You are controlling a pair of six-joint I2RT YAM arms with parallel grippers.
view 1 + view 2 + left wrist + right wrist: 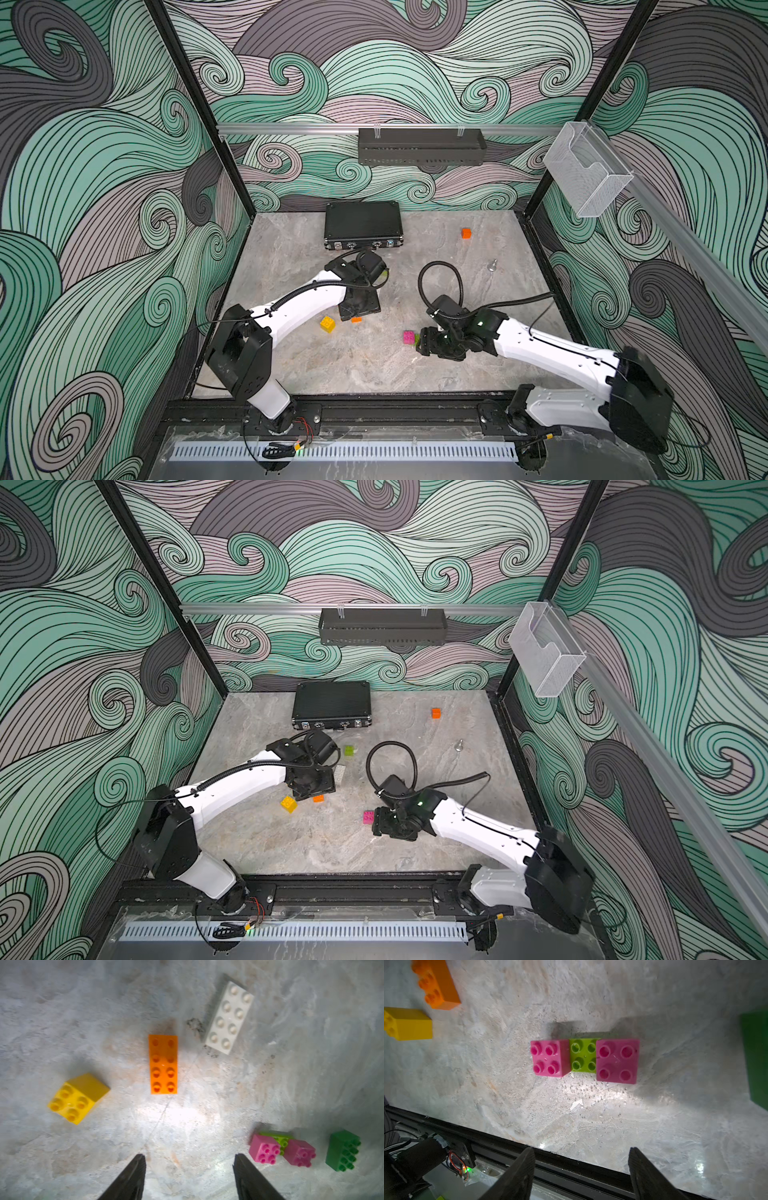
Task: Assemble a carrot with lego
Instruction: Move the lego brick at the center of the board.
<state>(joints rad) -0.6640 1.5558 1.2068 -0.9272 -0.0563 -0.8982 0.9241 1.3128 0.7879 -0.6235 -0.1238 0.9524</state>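
From the centre of the table (374,370) I have bare surface toward six o'clock. The black briefcase (363,224) blocks twelve, and a small orange cube (466,233) sits at one. Between the yellow brick (327,324) at eight and the pink brick (409,336) at five there is an orange brick.

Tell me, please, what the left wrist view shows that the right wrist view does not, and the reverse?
Only the left wrist view shows the white oblong brick, lying apart from the others. Only the right wrist view shows the black rail and a small green light beyond it. Both show the orange oblong brick, the yellow square brick, the dark green brick (cut off in the right wrist view), and the two pink bricks with the lime green brick between them.
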